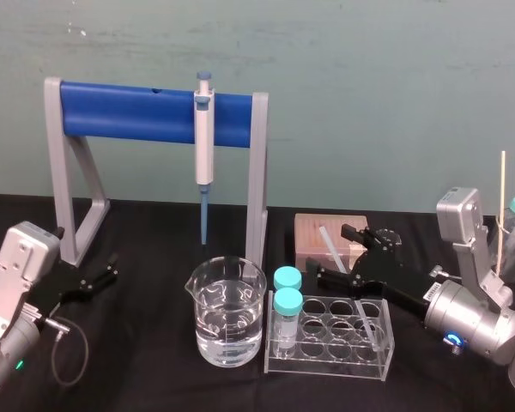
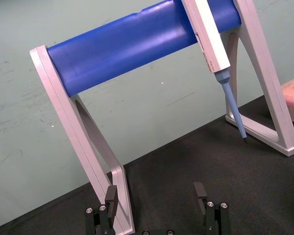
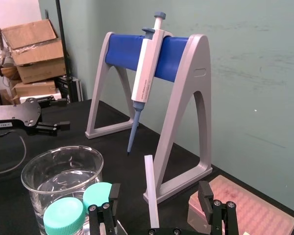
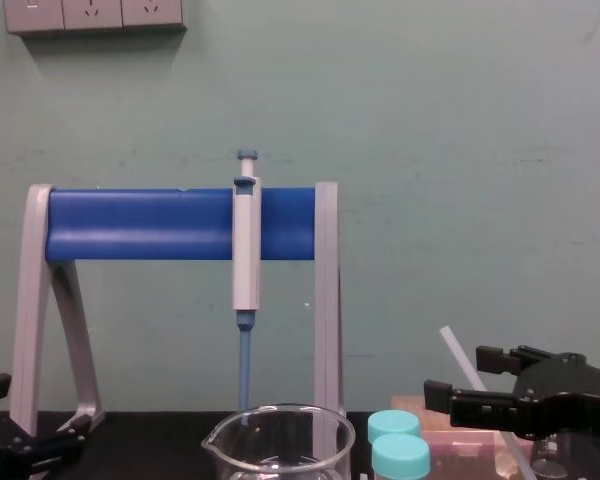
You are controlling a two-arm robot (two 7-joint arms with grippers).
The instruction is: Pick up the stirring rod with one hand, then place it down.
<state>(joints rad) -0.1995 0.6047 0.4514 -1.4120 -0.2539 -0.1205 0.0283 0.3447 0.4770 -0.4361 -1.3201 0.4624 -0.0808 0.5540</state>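
The right gripper [image 1: 336, 253], jaws wide and empty, straddles the rod [image 1: 329, 243] leaning out of the rack [image 1: 326, 362], apparently lined up to close on it, while the left gripper [image 1: 110, 268] sits open and idle far left.

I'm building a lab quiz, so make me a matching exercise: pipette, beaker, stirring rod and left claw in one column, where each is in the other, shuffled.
1 pipette
2 beaker
3 stirring rod
4 left claw

A leaning in the clear rack, between the open fingers of the right claw
B hanging on the blue-barred stand
C left of the rack, holding clear liquid
D open, beside the stand's left leg

Pairs: 1-B, 2-C, 3-A, 4-D
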